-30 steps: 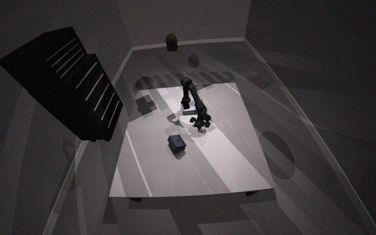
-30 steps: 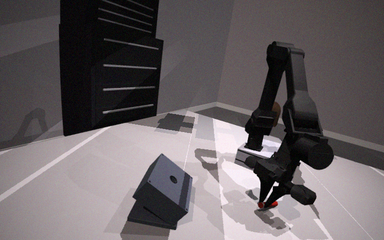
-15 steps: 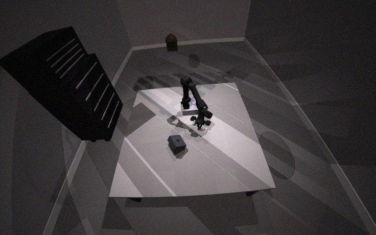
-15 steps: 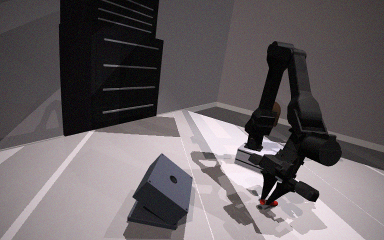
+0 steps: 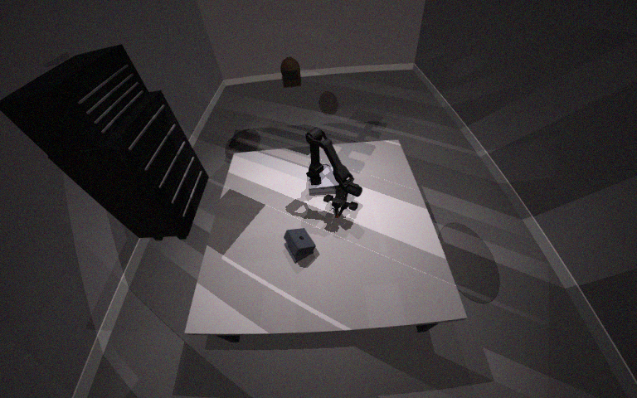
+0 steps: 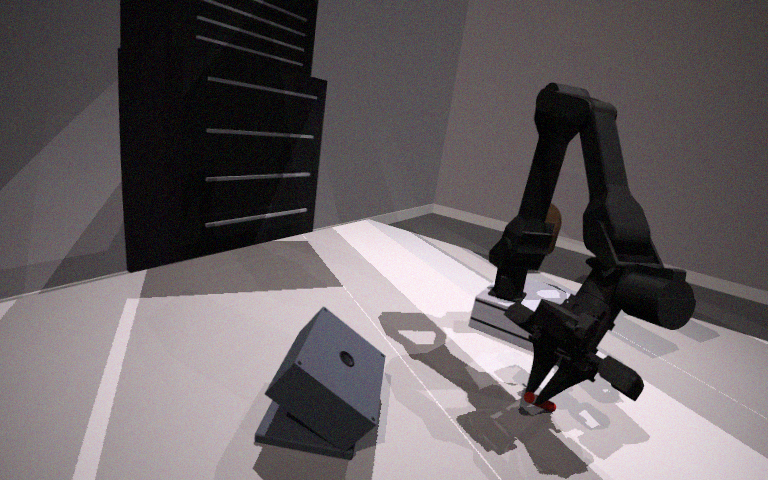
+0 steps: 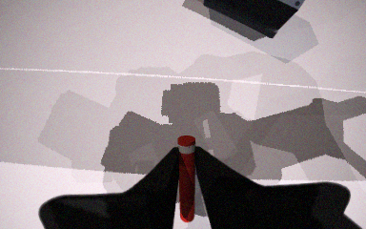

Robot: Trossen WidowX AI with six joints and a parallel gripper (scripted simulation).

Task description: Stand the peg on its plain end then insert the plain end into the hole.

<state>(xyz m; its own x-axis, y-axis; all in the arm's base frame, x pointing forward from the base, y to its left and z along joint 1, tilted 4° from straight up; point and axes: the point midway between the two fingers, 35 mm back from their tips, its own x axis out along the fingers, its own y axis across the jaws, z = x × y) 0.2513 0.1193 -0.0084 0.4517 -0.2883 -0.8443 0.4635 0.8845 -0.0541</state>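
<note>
First, look to the far left of the exterior view: you will see a tall black drawer cabinet (image 6: 169,141) against the wall. Right of it, nearer to you, the sloped panel (image 6: 334,362) rests on the tabletop (image 6: 169,350), its single hole (image 6: 346,357) in the upper part of its face. Further right, the tool (image 6: 538,400) points down, low over the tabletop, well apart from the panel. You can confirm in the wrist view that the tool is clenched on the red peg (image 7: 187,181); the peg's white band (image 7: 186,149) sits just beyond the fingertips. The arm's base (image 6: 481,316) stands behind the tool.
</note>
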